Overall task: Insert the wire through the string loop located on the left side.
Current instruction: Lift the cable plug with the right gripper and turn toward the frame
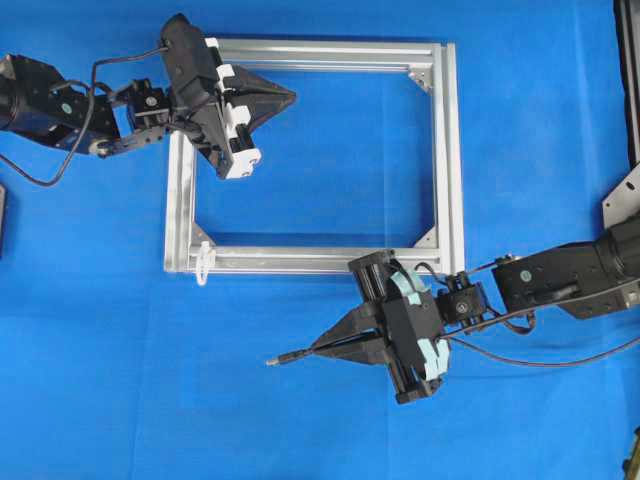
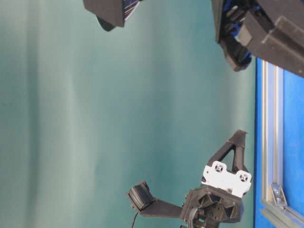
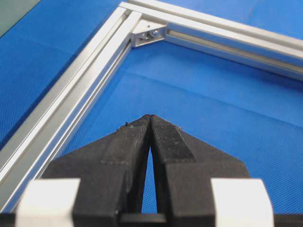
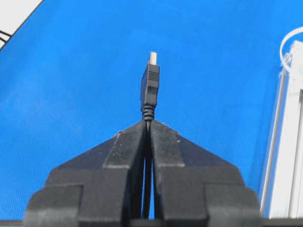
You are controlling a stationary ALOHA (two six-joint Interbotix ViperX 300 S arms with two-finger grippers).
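My right gripper is clamped tight on the wire, pads closed just behind the strain relief, so the plug stands out straight ahead of the fingertips with its small metal tip leading. The rest of the cable trails back beneath my wrist. In the overhead view the plug tip points toward the left, off the outside of the aluminium frame, near its bottom bar. The string loop hangs at the frame's bottom-left corner, ahead of my gripper and off to its right side; the right wrist view shows it as a thin white ring at the upper right edge. My left gripper is fully closed on nothing, hovering inside the frame near its top-left corner, well apart from the loop. Risks as I judge them: the plug's present heading passes beside the loop, so a straight advance would miss it. The loop is limp and small, so a glancing touch from the plug shoulder could push it flat or twist it shut. The plug could also catch on the frame bar if I swing across too low.
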